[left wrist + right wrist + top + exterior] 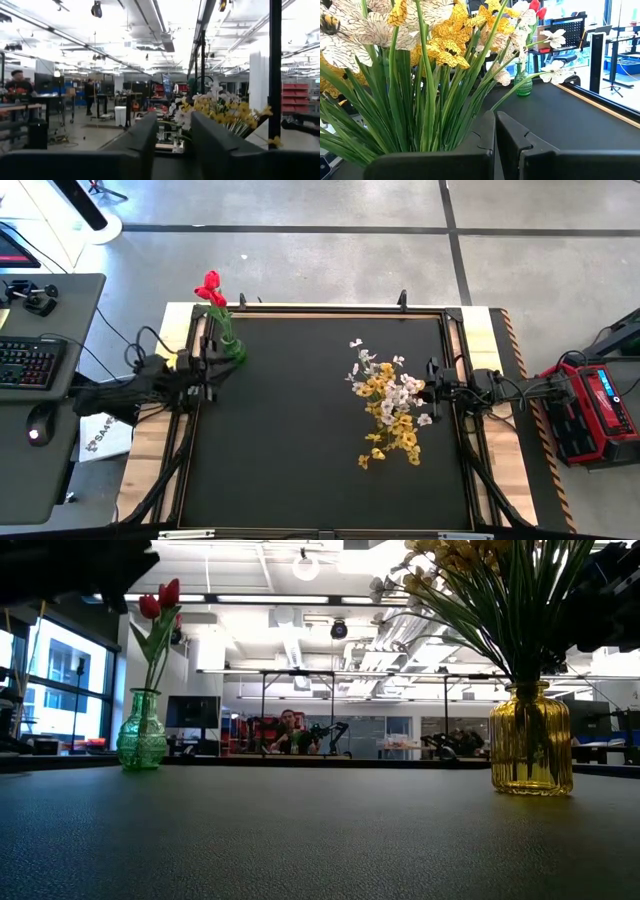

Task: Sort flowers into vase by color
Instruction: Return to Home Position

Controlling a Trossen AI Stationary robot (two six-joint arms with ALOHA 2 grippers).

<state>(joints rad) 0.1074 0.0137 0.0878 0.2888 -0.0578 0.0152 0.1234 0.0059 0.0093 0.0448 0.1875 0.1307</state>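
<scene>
Right hand (495, 117), all but closed and empty, is sitting beside yellow and white sprays (445, 47) in the yellow vase (530, 740); pulling back could snag stems (426, 100), tipping it. Left hand (174, 120) is waiting part-open, empty, near red tulips (211, 288).

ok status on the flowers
Left gripper fingers open, empty, left table edge. Right gripper shut, empty, right edge. Red tulips in green glass vase; yellow and white sprays in yellow glass vase.

Left pincer (174, 120) parted, right pincer (495, 117) closed, arms folded at opposite sides
</scene>
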